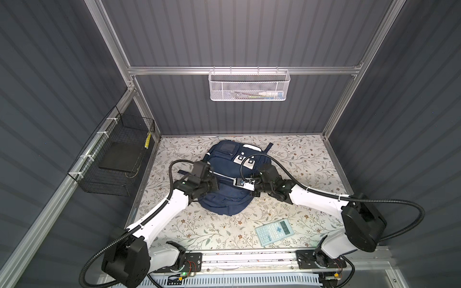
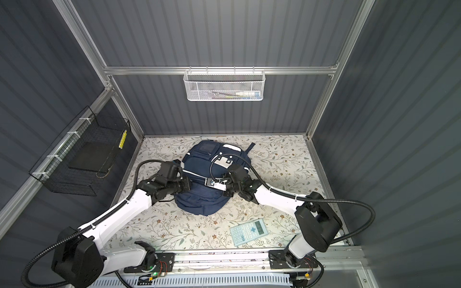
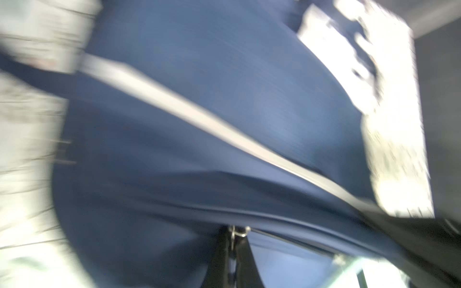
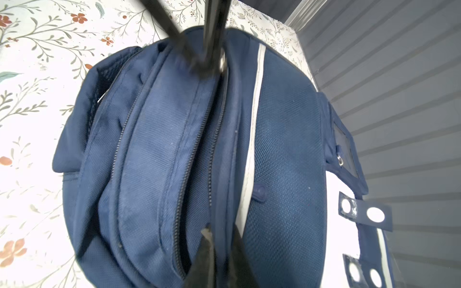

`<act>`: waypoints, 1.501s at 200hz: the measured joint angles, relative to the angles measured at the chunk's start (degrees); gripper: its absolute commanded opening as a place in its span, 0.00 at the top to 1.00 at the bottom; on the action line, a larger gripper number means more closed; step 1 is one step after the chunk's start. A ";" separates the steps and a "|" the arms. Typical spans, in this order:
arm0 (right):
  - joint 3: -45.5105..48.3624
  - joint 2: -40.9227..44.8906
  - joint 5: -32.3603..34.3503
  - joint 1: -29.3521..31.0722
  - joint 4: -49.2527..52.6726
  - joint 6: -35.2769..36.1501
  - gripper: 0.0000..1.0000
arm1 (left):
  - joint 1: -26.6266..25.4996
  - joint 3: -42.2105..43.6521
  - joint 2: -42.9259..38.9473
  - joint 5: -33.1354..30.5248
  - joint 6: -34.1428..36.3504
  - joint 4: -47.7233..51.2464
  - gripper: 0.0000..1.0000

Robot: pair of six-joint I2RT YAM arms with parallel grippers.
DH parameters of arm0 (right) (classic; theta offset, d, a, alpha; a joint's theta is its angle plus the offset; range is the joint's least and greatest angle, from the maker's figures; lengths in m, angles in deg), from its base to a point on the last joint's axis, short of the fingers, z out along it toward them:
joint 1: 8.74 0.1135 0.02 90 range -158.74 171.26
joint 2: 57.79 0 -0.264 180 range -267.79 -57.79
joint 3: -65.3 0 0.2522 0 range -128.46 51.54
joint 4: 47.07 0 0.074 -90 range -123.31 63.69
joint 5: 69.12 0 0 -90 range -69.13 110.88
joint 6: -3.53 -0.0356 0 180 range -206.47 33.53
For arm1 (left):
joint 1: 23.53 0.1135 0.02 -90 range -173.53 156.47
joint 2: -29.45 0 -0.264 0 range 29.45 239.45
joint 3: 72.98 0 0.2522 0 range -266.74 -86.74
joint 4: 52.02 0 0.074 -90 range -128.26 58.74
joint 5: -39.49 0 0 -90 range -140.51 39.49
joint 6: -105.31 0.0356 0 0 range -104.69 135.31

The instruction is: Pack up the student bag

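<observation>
The student bag (image 1: 224, 202) (image 2: 199, 203) lies flat on the floral worktop (image 1: 299, 159), about midway between its left and right edges and closer to the back edge than the front. Its white buckled patch (image 1: 245, 160) sits at the end facing the back edge, and its rounded navy end faces the front. A white stripe (image 4: 257, 99) runs across the bag, and the right wrist view shows several zip lines side by side. The left gripper (image 1: 217, 185) (image 2: 189, 185) meets the bag on its left side. In the blurred left wrist view its fingers (image 3: 222, 249) are pressed together on a small metal zip pull (image 3: 237, 232), and the right wrist view shows that same grip from the far side (image 4: 202, 54). The right gripper (image 1: 252, 191) (image 2: 224, 192) meets the bag on its right side. Its jaws are drawn narrow at a zip seam, with a ridge of navy fabric between them (image 4: 220, 254) — whether they also catch a pull there cannot be told. Well apart from the bag, a pale blue calculator (image 1: 274, 232) (image 2: 249, 232) lies face up near the worktop's front edge, right of the middle. A white mesh basket (image 1: 249, 84) hangs on the back wall's rail holding small items too faint to name, and a black wire basket (image 1: 117, 159) hangs on the left wall.
</observation>
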 measured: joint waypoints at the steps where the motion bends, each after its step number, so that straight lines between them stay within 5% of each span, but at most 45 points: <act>1: 0.02 0.09 -0.07 -0.09 0.04 0.02 1.00 | 0.46 -0.20 0.04 0.04 0.17 0.31 1.00; 37: 1.60 3.61 -5.33 -5.51 -0.90 0.68 1.00 | 7.21 -5.62 3.80 3.21 4.50 1.16 1.00; 55: 1.64 2.60 -7.98 -9.38 -2.23 0.09 0.76 | 6.93 -5.88 5.05 6.01 5.31 0.20 1.00; 102: 1.84 2.01 -0.17 -15.02 0.15 -5.27 0.43 | -4.96 -2.86 0.72 4.52 1.81 -1.53 1.00; 142: 6.32 18.05 4.66 -6.16 2.32 -7.48 0.29 | -16.48 -1.36 -0.85 2.97 -3.54 -1.86 1.00; 168: 6.08 17.97 5.33 -0.70 1.09 -6.75 0.30 | -19.78 -1.36 0.00 2.99 -5.16 -3.06 1.00; 203: 3.63 7.23 4.44 0.59 1.31 -4.26 0.38 | -19.91 -1.40 0.76 2.95 -5.55 -3.10 1.00; 243: 0.11 1.40 3.02 0.61 2.29 -0.90 0.84 | -19.71 -1.42 1.73 1.99 -5.53 -3.10 1.00; 268: 0.17 1.92 1.77 0.13 3.78 1.05 0.88 | -17.33 -1.79 2.21 1.27 -5.44 -1.64 1.00; 300: 0.28 3.58 -2.12 -2.08 5.64 2.62 0.89 | -8.20 -1.57 2.40 2.84 -3.06 -1.73 1.00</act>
